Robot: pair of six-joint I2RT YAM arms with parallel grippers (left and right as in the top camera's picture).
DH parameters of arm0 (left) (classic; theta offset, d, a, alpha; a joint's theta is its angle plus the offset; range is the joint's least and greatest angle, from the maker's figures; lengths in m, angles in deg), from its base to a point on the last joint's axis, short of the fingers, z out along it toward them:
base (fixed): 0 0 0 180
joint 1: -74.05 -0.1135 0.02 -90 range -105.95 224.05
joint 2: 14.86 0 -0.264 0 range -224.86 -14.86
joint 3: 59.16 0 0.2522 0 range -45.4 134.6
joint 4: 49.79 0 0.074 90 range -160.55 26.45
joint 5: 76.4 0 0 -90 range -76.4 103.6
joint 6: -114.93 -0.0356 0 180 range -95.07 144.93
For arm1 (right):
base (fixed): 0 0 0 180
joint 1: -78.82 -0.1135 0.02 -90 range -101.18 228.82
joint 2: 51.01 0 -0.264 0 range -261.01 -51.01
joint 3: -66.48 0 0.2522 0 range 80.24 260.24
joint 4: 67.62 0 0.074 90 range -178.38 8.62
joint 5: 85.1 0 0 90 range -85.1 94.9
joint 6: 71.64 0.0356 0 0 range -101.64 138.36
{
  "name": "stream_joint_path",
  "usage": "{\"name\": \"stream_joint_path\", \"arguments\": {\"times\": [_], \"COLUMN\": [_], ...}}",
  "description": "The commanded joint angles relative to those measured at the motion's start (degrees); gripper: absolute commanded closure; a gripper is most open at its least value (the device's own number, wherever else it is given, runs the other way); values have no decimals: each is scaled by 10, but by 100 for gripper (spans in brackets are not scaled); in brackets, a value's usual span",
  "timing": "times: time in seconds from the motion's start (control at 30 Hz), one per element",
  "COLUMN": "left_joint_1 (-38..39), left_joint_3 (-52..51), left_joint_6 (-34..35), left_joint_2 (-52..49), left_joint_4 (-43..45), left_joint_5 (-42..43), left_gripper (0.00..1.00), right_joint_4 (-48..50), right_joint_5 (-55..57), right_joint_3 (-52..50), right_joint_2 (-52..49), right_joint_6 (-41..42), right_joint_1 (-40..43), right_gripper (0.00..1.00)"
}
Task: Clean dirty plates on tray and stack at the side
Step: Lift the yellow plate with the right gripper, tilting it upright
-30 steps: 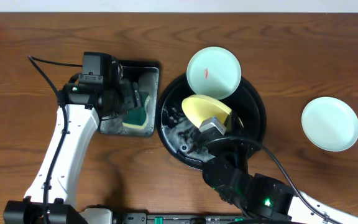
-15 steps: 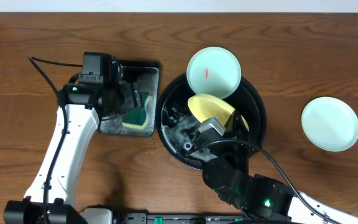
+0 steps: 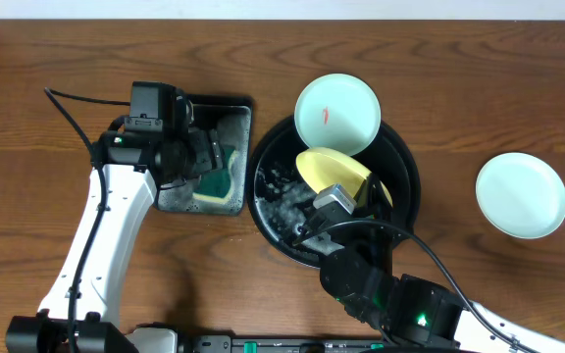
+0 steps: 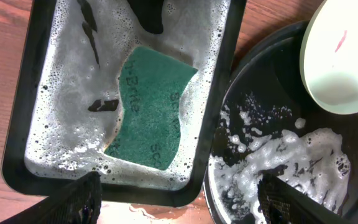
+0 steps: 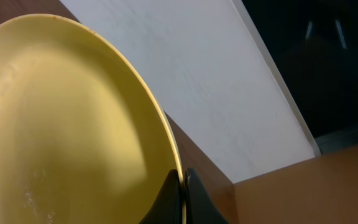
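Holding the pale yellow plate (image 3: 333,172) pinched by its rim, the right claw (image 5: 182,190) has kept it almost still over the last second. In the final half second it barely moved. The plate is tilted above the middle of the round black tray (image 3: 407,162), its face turned up and left. I can make out no red smear on it from either view, though part of it is hidden, so I judge the scrubbing done or close to it.

The left claw (image 4: 179,200) has not moved. It hangs with its jaws spread wide over the green sponge (image 4: 151,109), which lies in the foamy sponge tray (image 4: 30,93) at centre left.

One mint-blue plate (image 3: 336,113) with a red smear sits at the tray's upper rim. Another mint-blue plate (image 3: 521,194), with no mark visible, rests well apart on the worktop (image 3: 459,59) at the right.

The yellow plate has yet to start its trip to that clean plate. That would leave only the smeared plate to wash.
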Motion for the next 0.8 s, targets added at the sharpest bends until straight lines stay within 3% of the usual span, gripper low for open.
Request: {"name": "stream_joint_path", "arguments": {"times": [0.0,0.77], "left_joint_1": [-2,-2], "left_joint_3": [-2,-2], "left_joint_6": [-6,-6], "left_joint_2": [2,2], "left_joint_4": [-2,-2], "left_joint_5": [3,3], "left_gripper": [19,19], "right_joint_4": [2,2], "right_joint_5": [17,25], "right_joint_3": [15,15], "right_joint_2": [7,7], "right_joint_6": [-2,-2], "right_joint_1": [-4,-4], "right_gripper": [99,99]}}
